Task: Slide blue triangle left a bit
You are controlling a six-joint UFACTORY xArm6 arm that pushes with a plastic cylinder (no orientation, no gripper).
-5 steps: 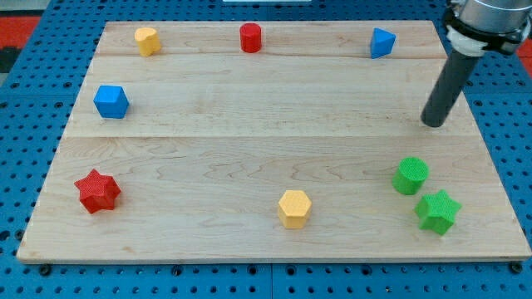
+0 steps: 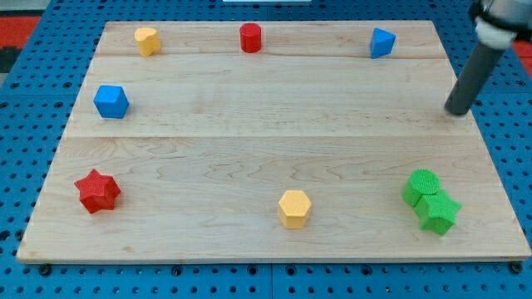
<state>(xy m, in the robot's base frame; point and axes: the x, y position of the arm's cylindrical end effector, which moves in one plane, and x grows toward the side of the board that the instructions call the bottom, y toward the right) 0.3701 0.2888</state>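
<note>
Blue triangle sits at the far right of the wooden board, close to the far edge, standing alone. My tip rests on the board near the right edge, nearer than the triangle and to its right, well apart from it; no block touches the tip. The rod is a plain dark bar with nothing to open or close and nothing held.

Open board lies between tip and triangle. To the triangle's left along the far edge: red cylinder about midway, then yellow block at far left, shape roughly heart-like but hard to be sure. Both well apart from the triangle.

Blue cube at the left side, mid depth. Red star at near left. Yellow hexagon near the front edge, centre. Green cylinder and green star at near right, touching each other, cylinder slightly farther and left.

Board is pale wood with visible grain and seams between planks. Blocks look smooth, matte. Under the board, a blue perforated surface.
</note>
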